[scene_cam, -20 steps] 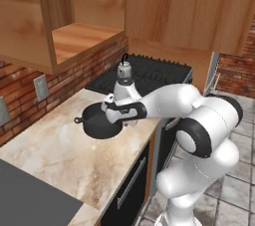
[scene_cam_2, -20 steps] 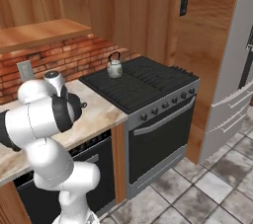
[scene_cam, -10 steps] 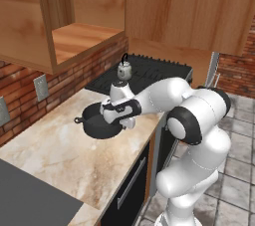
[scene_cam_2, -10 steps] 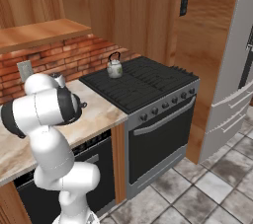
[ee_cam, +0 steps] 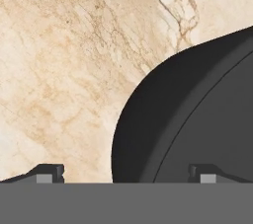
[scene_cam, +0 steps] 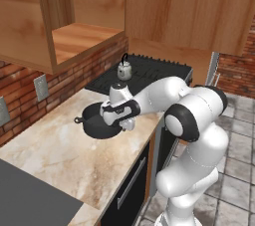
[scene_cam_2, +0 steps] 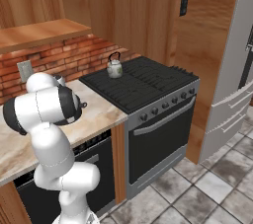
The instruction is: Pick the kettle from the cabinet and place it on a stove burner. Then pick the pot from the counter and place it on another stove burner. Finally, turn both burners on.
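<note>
The pot (scene_cam: 97,122) is wide, low and dark grey-black, with a small loop handle sticking out on its left side, and it sits on the beige veined counter (scene_cam: 60,155) just left of the black cooktop (scene_cam_2: 138,82). The whitish kettle (scene_cam_2: 114,66) stands on a rear burner. The arm reaches forward and bends down over the pot's near side. The gripper (ee_cam: 126,172) points straight down, fingers spread wide, 1 tip over the marble and 1 over the pot, its wall between them.
</note>
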